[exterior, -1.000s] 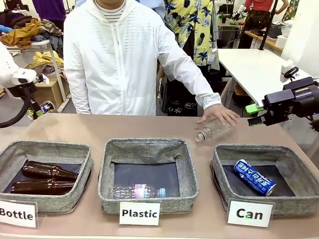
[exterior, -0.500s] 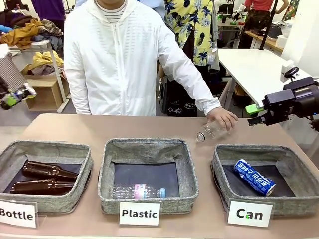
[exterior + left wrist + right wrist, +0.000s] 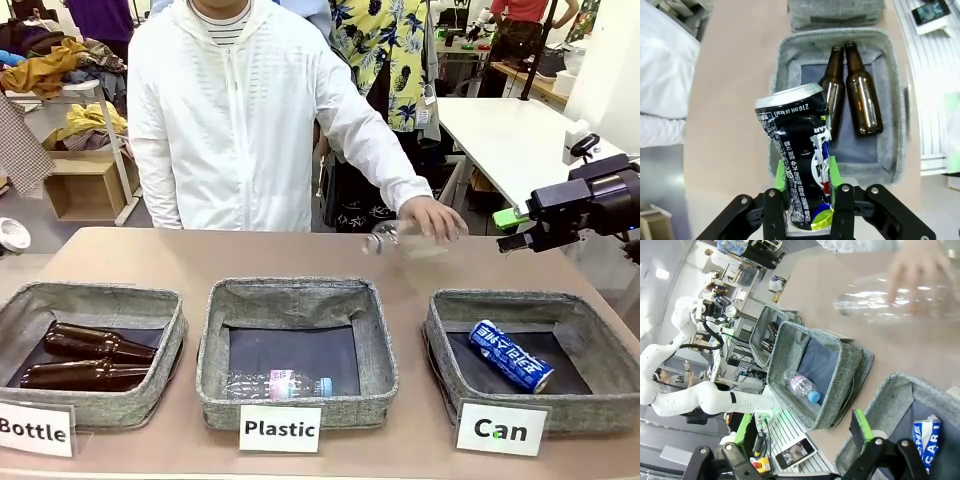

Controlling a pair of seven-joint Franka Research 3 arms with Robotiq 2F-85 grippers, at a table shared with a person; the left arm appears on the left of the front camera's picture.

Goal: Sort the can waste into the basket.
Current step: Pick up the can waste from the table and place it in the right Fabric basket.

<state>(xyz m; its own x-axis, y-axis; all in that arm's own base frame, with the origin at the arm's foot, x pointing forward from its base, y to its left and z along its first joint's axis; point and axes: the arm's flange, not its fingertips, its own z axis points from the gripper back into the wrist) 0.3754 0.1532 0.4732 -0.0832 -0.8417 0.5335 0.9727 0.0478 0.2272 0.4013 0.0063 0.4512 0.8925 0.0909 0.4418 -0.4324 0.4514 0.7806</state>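
Across the tan table three grey bins are sitting in a row near the front, carded "Bottle", "Plastic" and "Can". On the right, the Can basket is holding the blue can, lying on its side on the dark lining. Over in the left wrist view, the left gripper is clamping the black can between its green pads, tipped on its side to the left of the Bottle bin, where two brown bottles are lying side by side. At the far right, the right gripper is hanging wide apart, gripping nothing. A person's hand is lifting a clear bottle just above the table, blurred. Another clear bottle is lying in the Plastic bin.
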